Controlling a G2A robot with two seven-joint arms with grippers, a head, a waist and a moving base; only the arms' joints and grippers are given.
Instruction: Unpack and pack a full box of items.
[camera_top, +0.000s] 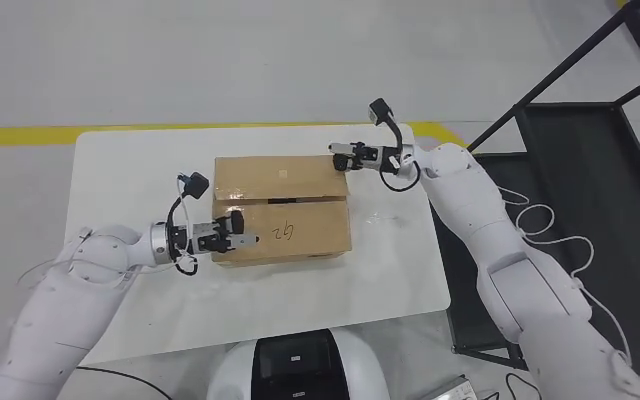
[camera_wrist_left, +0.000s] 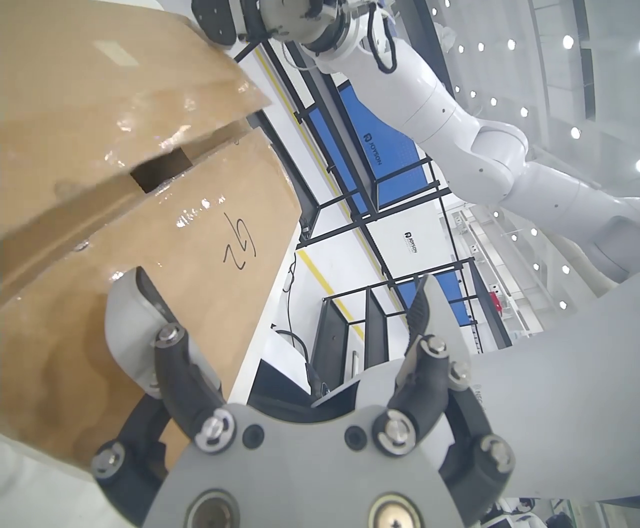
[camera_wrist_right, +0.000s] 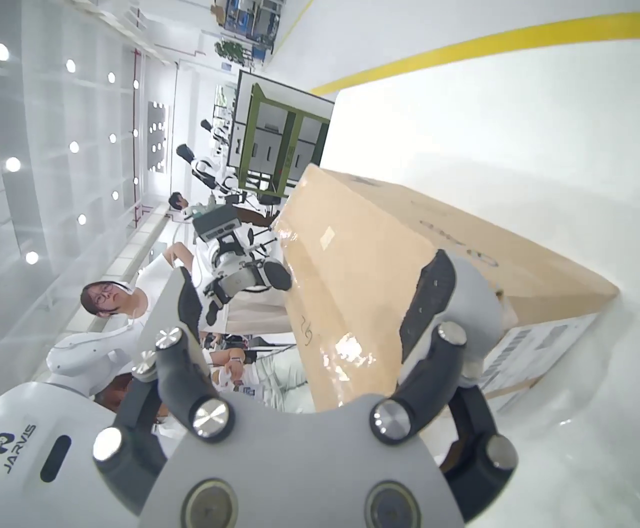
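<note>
Spread wide, my left hand (camera_top: 237, 230) sits at the near left corner of the cardboard box (camera_top: 280, 200), one finger (camera_wrist_left: 132, 310) over its top. My right hand (camera_top: 345, 155) is spread too, at the far right corner. Flaps shut save for a narrow slit, the box lies mid-way across the white bench (camera_top: 130, 170).

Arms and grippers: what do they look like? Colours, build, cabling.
The left arm and right arm are glossy white rounded shells. The left gripper and right gripper match: grey base plate, black linkages with silver screws, pale grey fingers faced with black pads. Black cables loop at each wrist beside a small black camera module.
</note>
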